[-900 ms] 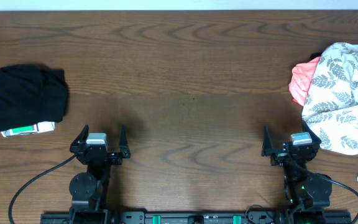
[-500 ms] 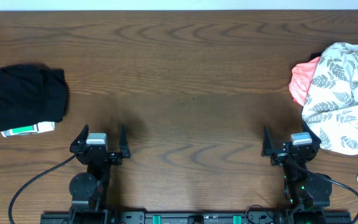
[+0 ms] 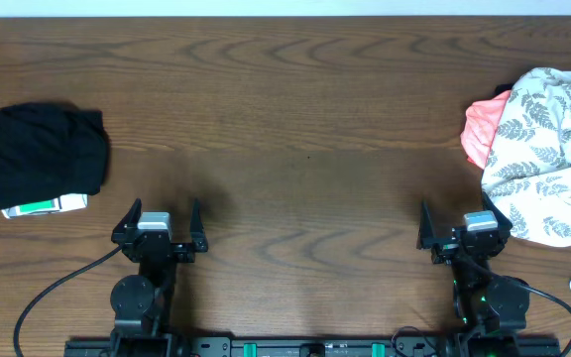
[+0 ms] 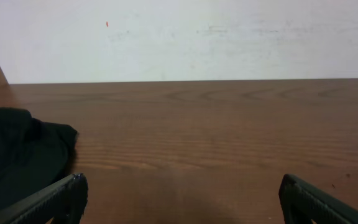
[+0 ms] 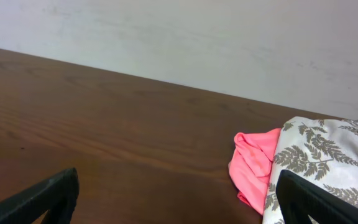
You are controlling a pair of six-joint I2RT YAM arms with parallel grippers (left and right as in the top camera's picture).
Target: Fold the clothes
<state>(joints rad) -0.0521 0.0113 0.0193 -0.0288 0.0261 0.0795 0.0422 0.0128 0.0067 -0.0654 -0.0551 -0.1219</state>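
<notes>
At one o'clock from the right claw [image 3: 457, 216], spread empty like the left claw [image 3: 165, 212], lies the bunched pink T-shirt [image 3: 478, 131].

Parked well above the table, left arm [image 3: 145, 260] and right arm [image 3: 482, 266] hold jaws spread.

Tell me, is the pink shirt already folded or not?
Not folded: the pink shirt lies crumpled, mostly covered by a leaf-print garment.

table [image 3: 295, 119]: dark wood | left: black garment [image 3: 43, 157] | right: leaf-print cloth [image 3: 553, 149], pink T-shirt [image 3: 478, 131]
</notes>
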